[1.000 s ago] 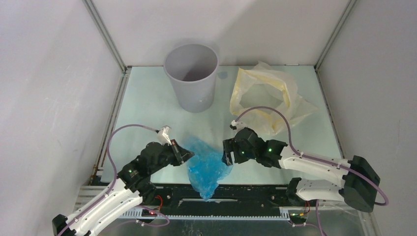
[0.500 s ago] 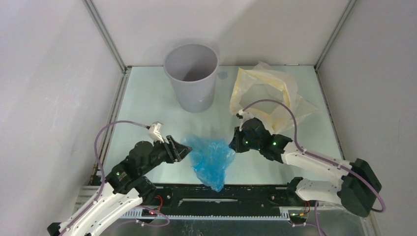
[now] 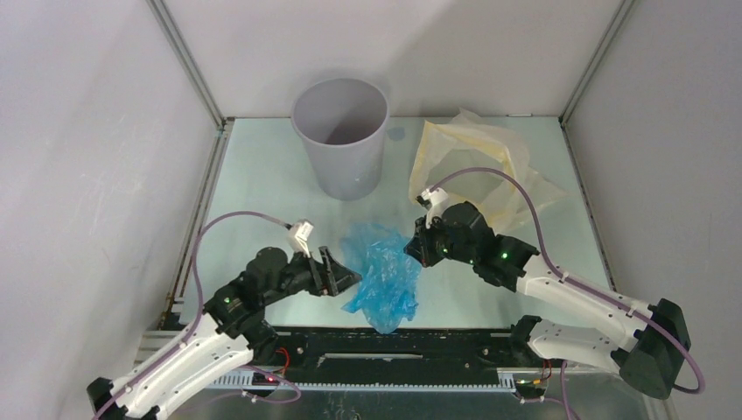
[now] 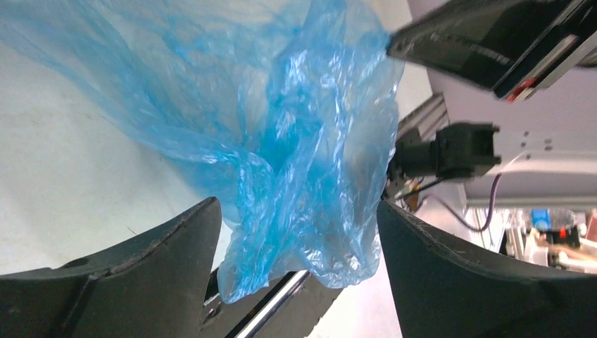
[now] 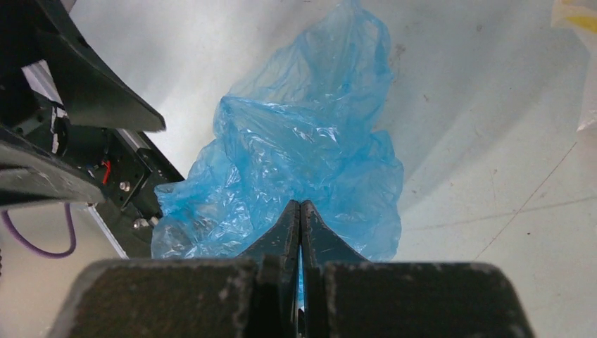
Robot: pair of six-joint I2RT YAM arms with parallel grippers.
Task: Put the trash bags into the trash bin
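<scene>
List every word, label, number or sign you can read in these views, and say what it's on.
None can be read. The trash bin, the blue bag and the yellow bag are unprinted, and nothing else shows legible print.

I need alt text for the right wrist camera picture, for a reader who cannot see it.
The right gripper, its jaws shut, pinches a crinkled blue trash bag, with the pale table behind it. The left gripper, its jaws open, shows at the left edge beside the bag.
</scene>
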